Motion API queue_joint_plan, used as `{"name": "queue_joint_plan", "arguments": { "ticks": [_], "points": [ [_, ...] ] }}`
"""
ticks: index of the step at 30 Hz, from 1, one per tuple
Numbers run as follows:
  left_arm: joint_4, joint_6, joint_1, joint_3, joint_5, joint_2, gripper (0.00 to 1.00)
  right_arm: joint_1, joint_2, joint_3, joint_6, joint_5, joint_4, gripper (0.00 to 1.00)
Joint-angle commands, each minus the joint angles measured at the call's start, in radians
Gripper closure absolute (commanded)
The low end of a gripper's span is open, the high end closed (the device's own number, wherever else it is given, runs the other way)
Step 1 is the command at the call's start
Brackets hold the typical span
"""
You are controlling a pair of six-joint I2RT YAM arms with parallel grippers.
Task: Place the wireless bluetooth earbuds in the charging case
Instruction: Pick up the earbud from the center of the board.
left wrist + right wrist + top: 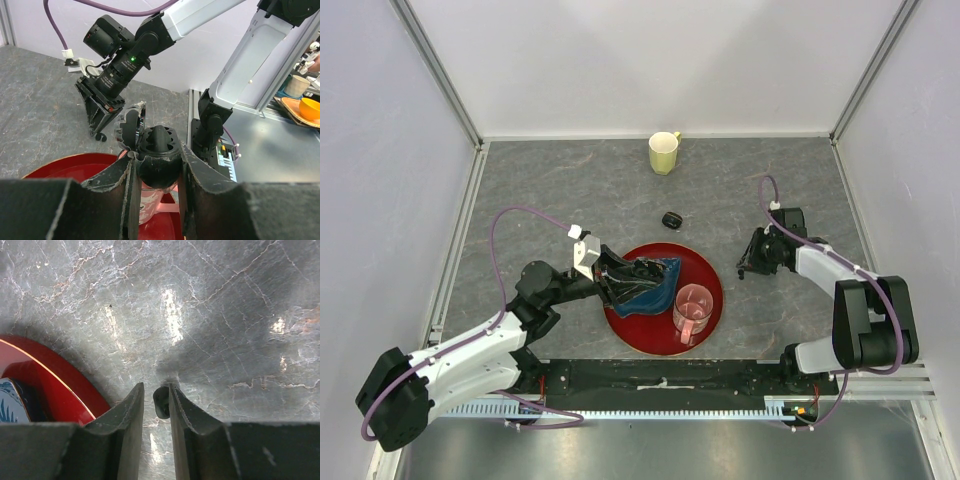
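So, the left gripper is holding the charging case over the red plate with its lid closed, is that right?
Not quite: the left wrist view shows its lid open. The left gripper does hold the charging case over the red plate.

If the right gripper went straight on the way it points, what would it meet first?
The small black earbud between the jaws of the right gripper, then probably the grey table right behind it; depth is unclear.

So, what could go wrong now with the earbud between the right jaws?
The right gripper does not hold the earbud yet; it is between the tips of the open jaws, with a gap on one side; it may slip out or turn when they close. The left gripper holds the open charging case over the red plate, close to the pink cup; the right arm could knock it on approach.
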Motion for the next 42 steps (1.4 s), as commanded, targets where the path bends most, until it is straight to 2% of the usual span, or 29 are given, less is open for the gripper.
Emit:
{"name": "queue_joint_plan", "arguments": {
  "ticks": [1,9,14,20,24,31,42],
  "points": [
    [0.012,-0.014,-0.002,0.004,-0.013,-0.004,0.97,-0.006,0.005,0.044,0.008,-0.024,-0.004,0.65],
    [0.012,-0.011,-0.002,0.003,-0.018,0.001,0.96,-0.006,-0.121,0.034,-0.005,0.014,-0.042,0.5],
    [0.022,-0.012,-0.002,0.012,-0.01,0.017,0.97,0.0,-0.124,0.031,-0.035,0.007,-0.076,0.5],
    [0.026,-0.019,-0.002,0.012,-0.001,0.021,0.97,0.043,-0.122,0.048,-0.041,0.053,-0.109,0.54],
    [0.025,-0.019,-0.002,0.007,-0.003,0.014,0.97,0.073,-0.112,0.056,-0.043,0.082,-0.125,0.6],
    [0.015,-0.014,-0.002,0.004,-0.007,0.004,0.97,0.101,-0.101,0.062,-0.04,0.158,-0.14,0.62],
    [0.012,-0.014,-0.002,0.001,-0.01,0.001,0.97,0.126,-0.075,0.068,-0.04,0.174,-0.143,0.67]
  ]
}}
